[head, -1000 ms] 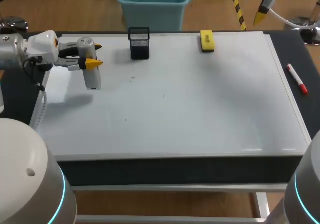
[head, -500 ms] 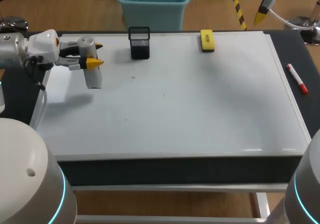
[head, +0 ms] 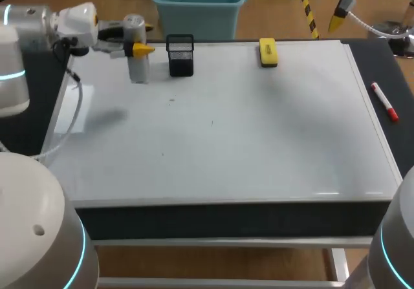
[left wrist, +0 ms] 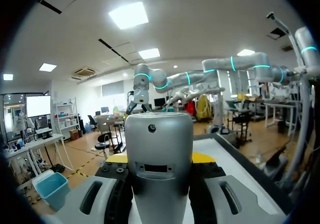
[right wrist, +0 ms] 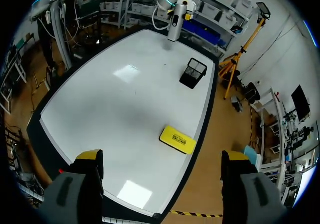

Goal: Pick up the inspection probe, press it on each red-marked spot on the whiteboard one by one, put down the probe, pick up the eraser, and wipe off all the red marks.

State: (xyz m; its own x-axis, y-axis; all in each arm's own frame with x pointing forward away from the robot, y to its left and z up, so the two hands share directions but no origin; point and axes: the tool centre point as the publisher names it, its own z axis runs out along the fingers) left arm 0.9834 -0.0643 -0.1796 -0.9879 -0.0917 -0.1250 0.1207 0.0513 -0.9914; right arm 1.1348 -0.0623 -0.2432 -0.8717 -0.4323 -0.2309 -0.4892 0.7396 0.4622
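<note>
My left gripper (head: 142, 38) is shut on the silver inspection probe (head: 137, 66), which hangs upright above the far left corner of the whiteboard (head: 259, 140), just left of the black mesh holder (head: 180, 55). In the left wrist view the probe (left wrist: 159, 169) fills the gap between the fingers of the left gripper (left wrist: 160, 157). The yellow eraser (head: 268, 52) lies at the board's far edge. My right gripper (right wrist: 162, 159) stands open and empty, high up to the right of the eraser (right wrist: 177, 139). I see only a few tiny dark specks on the board, no red marks.
A red marker (head: 384, 101) lies on the dark table strip to the right of the board. The mesh holder (right wrist: 193, 72) stands close to the probe (right wrist: 175, 28). My right gripper (head: 321, 1) is up beyond the far right edge.
My left arm has carried the probe toward the far edge and to the right, from the board's left side to beside the mesh holder. The right arm has kept still.
</note>
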